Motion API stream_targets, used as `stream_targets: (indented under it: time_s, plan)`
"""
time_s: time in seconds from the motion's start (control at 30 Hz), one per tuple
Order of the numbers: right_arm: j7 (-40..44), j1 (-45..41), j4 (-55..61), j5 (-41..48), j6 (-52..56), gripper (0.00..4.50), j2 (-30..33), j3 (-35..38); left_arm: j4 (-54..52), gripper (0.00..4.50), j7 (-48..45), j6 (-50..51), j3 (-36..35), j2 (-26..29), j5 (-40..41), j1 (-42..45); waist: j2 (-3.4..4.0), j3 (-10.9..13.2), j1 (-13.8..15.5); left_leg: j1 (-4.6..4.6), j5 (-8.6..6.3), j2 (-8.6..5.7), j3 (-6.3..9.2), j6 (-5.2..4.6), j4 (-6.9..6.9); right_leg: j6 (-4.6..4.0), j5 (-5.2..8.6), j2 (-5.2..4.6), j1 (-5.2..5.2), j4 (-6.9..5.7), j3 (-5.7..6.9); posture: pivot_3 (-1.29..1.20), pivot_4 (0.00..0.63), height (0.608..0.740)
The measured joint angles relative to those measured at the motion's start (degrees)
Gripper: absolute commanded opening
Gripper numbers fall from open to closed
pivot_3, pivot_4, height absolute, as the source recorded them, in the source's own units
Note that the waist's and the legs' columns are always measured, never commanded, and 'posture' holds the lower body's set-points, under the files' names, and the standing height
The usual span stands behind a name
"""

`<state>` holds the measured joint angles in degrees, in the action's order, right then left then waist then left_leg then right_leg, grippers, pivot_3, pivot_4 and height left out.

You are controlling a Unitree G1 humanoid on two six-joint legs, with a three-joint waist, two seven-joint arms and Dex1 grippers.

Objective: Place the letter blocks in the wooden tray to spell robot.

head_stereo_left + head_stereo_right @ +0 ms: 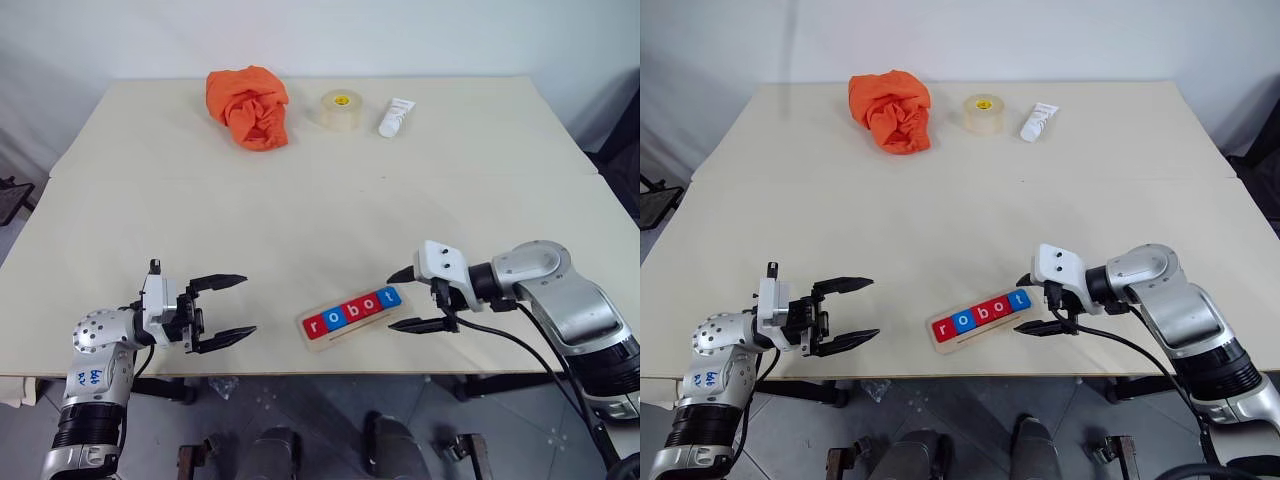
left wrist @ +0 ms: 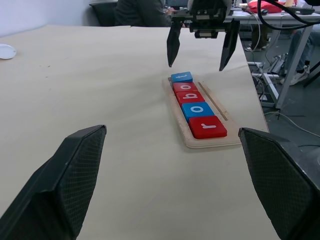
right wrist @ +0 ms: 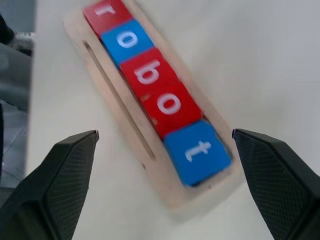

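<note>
crumpled orange cloth, tape roll, white tube, all on pale table

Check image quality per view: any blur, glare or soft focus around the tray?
Left eye view: even, soft light, no glare; letter blocks legible, faint shadow under the right claw. Left wrist view: wooden tray sharp, own fingers dark and soft. Right wrist view: tiles slightly smeared, fingers out of focus.

Pale beige table, white wall, grey floor
</note>
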<state>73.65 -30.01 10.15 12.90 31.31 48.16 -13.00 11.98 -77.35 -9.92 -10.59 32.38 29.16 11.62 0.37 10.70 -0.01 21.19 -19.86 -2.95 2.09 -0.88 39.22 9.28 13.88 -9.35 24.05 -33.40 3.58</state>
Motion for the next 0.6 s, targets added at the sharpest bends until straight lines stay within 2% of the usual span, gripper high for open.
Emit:
stream_targets:
  time_s: [0.03,0.13,0.5,0.6]
  plan:
    - [0.0,0.2,0.2,0.1,0.1,4.48,0.2,0.1,0.0,4.50,0.0,0.0,0.0,0.0,0.0,0.0,0.00,0.0,0.0,0.00,0.00,0.00,0.00,0.00,0.00,0.00,0.00,0.00,0.00,0.00,0.00,0.00,0.150,0.740]
    - [0.0,0.6,0.3,0.5,-0.1,3.96,0.6,0.6,0.0,4.50,0.0,-0.1,0.1,0.0,0.0,0.1,0.00,0.0,0.0,0.00,0.00,0.00,0.00,0.00,0.00,0.00,0.00,0.00,0.00,0.00,0.00,0.00,0.150,0.740]
    - [0.3,-0.4,-7.8,-1.7,-5.5,0.02,0.5,-0.1,0.0,4.50,0.0,-0.1,0.4,0.0,0.0,0.5,0.00,0.0,-0.1,-0.01,0.00,0.00,-0.03,0.00,0.00,0.00,0.00,0.01,0.00,-0.01,-0.01,0.00,0.150,0.740]
    - [0.4,-1.8,-10.3,-2.5,-6.8,0.01,-0.3,-0.4,0.0,4.50,0.1,-0.1,0.4,0.0,0.0,0.4,0.00,0.0,-0.1,-0.02,0.00,0.00,-0.02,0.00,0.00,0.00,0.00,0.01,0.00,-0.01,0.00,0.00,0.150,0.740]
